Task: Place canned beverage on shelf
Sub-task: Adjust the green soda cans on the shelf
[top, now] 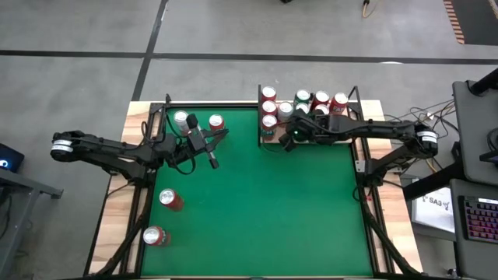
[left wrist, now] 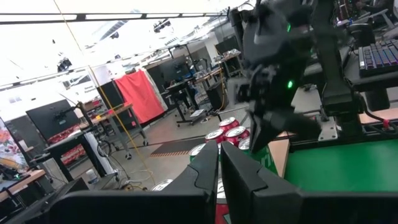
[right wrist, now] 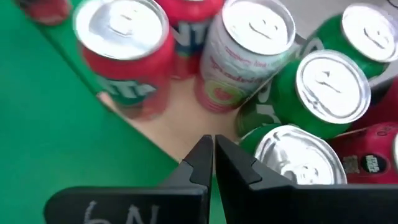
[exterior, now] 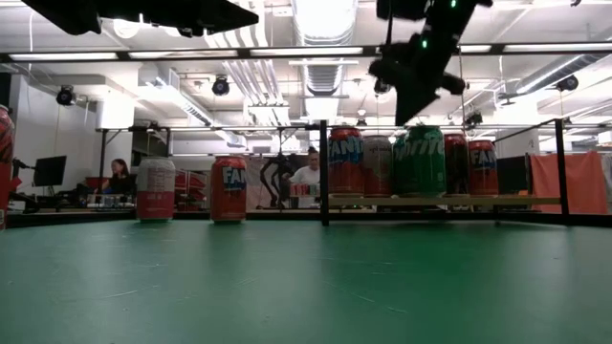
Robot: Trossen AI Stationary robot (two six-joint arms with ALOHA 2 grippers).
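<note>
The shelf is a pale wooden board with black rods at the table's far right. Several cans stand on it, among them a red can, a white and pink can and green cans. My right gripper is shut and hovers over the shelf's near edge, tilted downward, above the green can; it holds nothing. My left gripper is shut and empty, held high over the table's far left part, near two cans that stand on the green felt.
Two more red cans sit near the table's left edge, toward the front. The shelf's black uprights rise around the board. The middle and right of the green felt hold no objects. People sit in the room beyond the table.
</note>
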